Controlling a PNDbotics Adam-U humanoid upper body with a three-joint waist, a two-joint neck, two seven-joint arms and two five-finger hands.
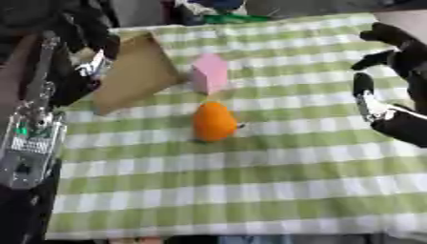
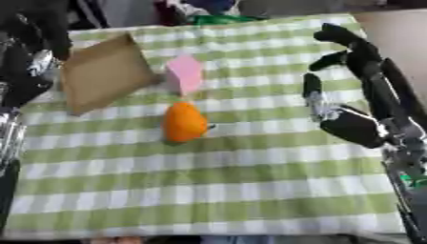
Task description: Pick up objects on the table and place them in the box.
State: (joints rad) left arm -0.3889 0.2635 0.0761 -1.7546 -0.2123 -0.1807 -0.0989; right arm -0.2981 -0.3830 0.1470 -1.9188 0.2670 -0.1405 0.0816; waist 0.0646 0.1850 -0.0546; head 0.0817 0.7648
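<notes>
An orange fruit-like object (image 1: 214, 122) lies near the middle of the green-checked tablecloth (image 1: 250, 181). Just behind it stands a pink block (image 1: 210, 72). A brown cardboard box (image 1: 135, 71) sits tilted at the left, touching the pink block's left side. My right hand (image 2: 354, 90) hovers open at the right side of the table, fingers spread, well apart from the orange object. My left hand (image 1: 83, 71) is at the box's left edge; its fingers are dark and blurred against the arm.
The silver and black left forearm (image 1: 33, 138) runs down the table's left edge. Dark clutter and something green (image 1: 238, 18) lie beyond the far edge. The table's front edge (image 1: 208, 236) runs along the bottom.
</notes>
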